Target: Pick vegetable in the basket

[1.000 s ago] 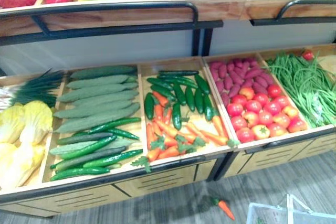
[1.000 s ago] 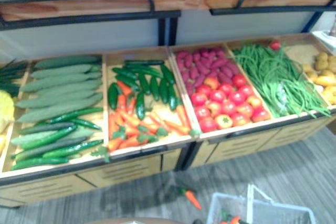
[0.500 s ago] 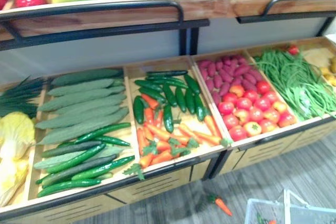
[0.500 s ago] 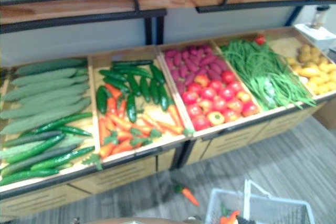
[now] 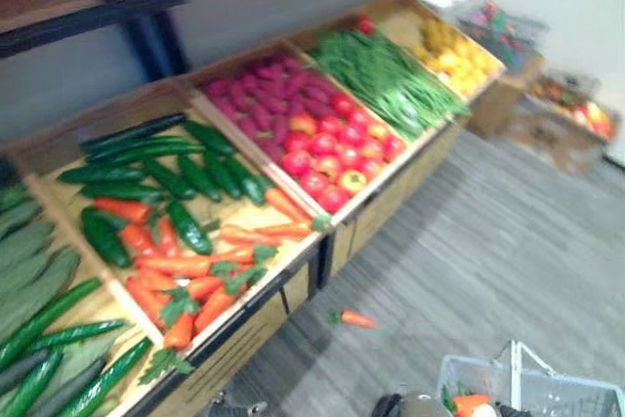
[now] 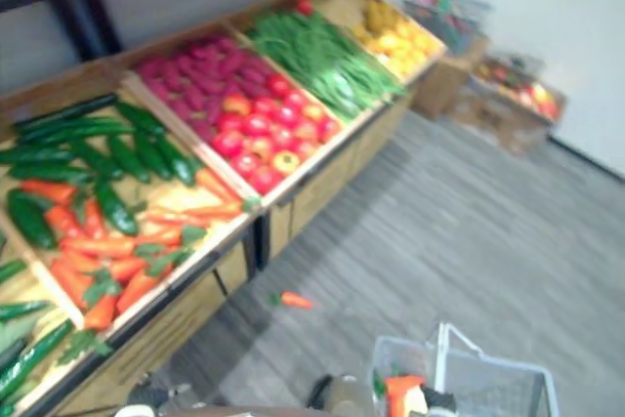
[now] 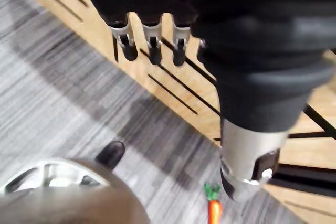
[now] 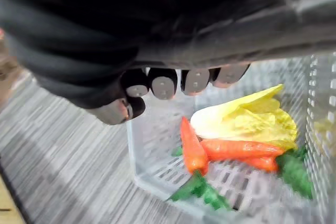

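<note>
Basket [image 8: 153, 148] with carrots [image 8: 231, 149], its handle in the curled right hand [image 8: 163, 83]; left hand [image 7: 151, 43] slack, empty.

Produce shop — sloped wooden bins [image 5: 391, 207] of carrots [image 5: 186, 275], tomatoes [image 5: 332, 158], green beans [image 5: 381, 80] — shopping basket [image 6: 498, 388] in the right hand.

The left hand [image 7: 247, 61], dark ribbed cover over silver dark-tipped fingers [image 7: 151, 43], hangs loose, thumb [image 7: 247, 156] straight and apart, empty. The right hand [image 8: 126, 35] has its dark fingertips [image 8: 163, 85] curled beside the thumb [image 8: 118, 113], gripping the basket's handle
</note>
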### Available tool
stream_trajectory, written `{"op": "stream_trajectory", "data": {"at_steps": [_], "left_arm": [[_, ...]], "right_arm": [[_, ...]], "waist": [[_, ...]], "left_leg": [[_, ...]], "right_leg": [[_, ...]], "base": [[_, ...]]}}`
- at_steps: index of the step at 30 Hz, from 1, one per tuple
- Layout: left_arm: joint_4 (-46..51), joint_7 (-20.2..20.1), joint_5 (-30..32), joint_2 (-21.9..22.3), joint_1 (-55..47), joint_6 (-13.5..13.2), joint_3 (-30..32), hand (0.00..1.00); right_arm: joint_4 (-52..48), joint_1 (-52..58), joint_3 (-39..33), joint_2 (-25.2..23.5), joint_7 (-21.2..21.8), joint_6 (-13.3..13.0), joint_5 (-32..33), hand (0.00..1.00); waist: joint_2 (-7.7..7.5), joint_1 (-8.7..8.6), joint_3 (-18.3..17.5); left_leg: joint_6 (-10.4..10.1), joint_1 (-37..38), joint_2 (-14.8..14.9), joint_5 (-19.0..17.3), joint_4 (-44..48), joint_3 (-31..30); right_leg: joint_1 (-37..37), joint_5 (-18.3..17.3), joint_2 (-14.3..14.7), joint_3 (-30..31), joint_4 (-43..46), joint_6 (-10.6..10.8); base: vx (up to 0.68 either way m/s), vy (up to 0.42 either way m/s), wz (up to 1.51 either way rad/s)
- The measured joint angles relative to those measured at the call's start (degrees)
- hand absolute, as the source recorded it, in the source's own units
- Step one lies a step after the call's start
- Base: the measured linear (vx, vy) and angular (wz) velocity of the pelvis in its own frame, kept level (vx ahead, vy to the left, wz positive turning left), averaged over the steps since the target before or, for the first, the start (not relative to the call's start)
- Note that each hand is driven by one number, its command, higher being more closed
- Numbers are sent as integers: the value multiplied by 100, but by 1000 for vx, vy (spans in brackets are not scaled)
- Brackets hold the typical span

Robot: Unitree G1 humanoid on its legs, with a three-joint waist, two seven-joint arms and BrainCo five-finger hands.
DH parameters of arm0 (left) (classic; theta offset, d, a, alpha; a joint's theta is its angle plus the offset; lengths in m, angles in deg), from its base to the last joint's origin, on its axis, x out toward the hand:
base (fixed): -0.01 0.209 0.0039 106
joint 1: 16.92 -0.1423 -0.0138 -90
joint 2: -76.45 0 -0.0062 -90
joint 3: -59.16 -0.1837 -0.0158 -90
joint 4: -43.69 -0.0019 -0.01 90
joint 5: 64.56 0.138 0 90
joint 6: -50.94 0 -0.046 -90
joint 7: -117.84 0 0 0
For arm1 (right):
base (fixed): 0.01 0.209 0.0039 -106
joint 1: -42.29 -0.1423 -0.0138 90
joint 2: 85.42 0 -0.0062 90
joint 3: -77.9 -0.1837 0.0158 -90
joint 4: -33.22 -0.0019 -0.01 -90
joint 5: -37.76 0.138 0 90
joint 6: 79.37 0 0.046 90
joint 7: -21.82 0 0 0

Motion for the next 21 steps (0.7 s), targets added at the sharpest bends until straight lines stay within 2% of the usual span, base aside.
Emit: {"op": "stream_trajectory", "data": {"at_steps": [1,2,3,5,6,9,11,12,13,14,15,16,18,20,21], "left_arm": [[-12,-43,-63,0,7,3,8,0],[-11,-68,-110,5,-44,-1,17,0],[-9,-70,-115,-5,-53,0,22,0],[-29,-75,-116,-8,-38,-2,57,0],[-63,-74,-118,14,-34,2,80,0],[-102,-68,-118,73,52,-11,85,0],[-96,-54,-119,105,36,-4,139,0],[-91,-51,-120,112,28,-6,142,0],[-76,-45,-141,136,22,-24,144,0],[-52,-42,-270,142,-21,-65,146,0],[-30,-15,-338,153,-45,-118,131,0],[0,1,-346,173,-56,-132,122,0],[17,89,-347,272,-200,-176,84,0],[12,117,-347,274,-320,-208,92,0],[8,116,-347,279,-356,-208,87,0]], "right_arm": [[108,42,-4,1,-8,38,2,100],[114,-43,27,-12,-4,88,-3,100],[113,-68,57,-29,3,96,-5,100],[101,-138,130,-10,8,109,-5,100],[58,-81,224,47,7,95,-3,100],[52,240,426,118,-14,95,3,100],[47,362,592,103,-8,93,-3,100],[34,404,657,94,-8,90,-3,100],[33,450,786,96,-11,77,-3,100],[32,462,915,95,-12,54,-3,100],[20,413,1029,101,-19,37,-8,100],[18,359,1030,141,-16,37,-13,100],[27,239,1115,196,-6,-91,-123,100],[6,185,1193,189,-10,-196,-209,100],[-3,181,1203,188,-10,-214,-211,100]], "waist": [[-67,65,-40],[-67,95,-44],[-55,92,-48],[29,111,-58],[126,92,-129],[228,-38,-207],[285,-143,-223],[289,-142,-220],[296,-125,-218],[236,-102,-179],[227,-70,-149],[240,-50,-144],[298,69,-113],[344,70,-94],[363,73,-80]], "left_leg": [[24,-33,23,-34,166,200],[19,-98,220,-65,420,538],[16,-151,358,-67,554,690],[-21,-129,759,-30,833,1281],[-75,-115,866,39,835,1507],[-202,0,1201,140,1089,1702],[-219,163,1409,153,1350,1683],[-236,205,1464,166,1477,1676],[-224,268,1606,209,1792,1447],[-221,191,1699,318,2246,711],[-420,-62,1477,27,2265,-307],[-504,-149,1170,-133,2076,-1023],[-548,-266,400,-263,1449,-2558],[-555,-449,216,-256,1030,-3528],[-577,-482,201,-233,906,-3778]], "right_leg": [[199,-97,-134,-12,-139,167],[335,-123,-154,-112,-552,257],[334,-159,-58,-199,-771,337],[328,-224,384,-603,-1414,296],[345,-232,636,-615,-1733,279],[741,-273,1176,-569,-2770,201],[980,-252,1363,-560,-3087,168],[1043,-248,1398,-533,-3123,162],[1140,-248,1427,-400,-3168,161],[1272,-249,1416,-143,-3264,157],[1323,-224,1333,69,-3312,118],[1307,-188,1241,222,-3301,111],[1265,-37,1085,714,-3383,158],[1221,-19,1190,1015,-3488,177],[1224,-1,1246,1097,-3526,208]], "base": [[26,-167,-146],[7,-272,-139],[-4,-309,-146],[-63,-364,-154],[-116,-404,-129],[-81,-310,-51],[-93,-107,-15],[-110,-53,-27],[-109,-33,-50],[-106,-34,-67],[-89,0,-73],[-64,43,-88],[-85,136,-121],[-58,163,-91],[1,203,-69]]}}
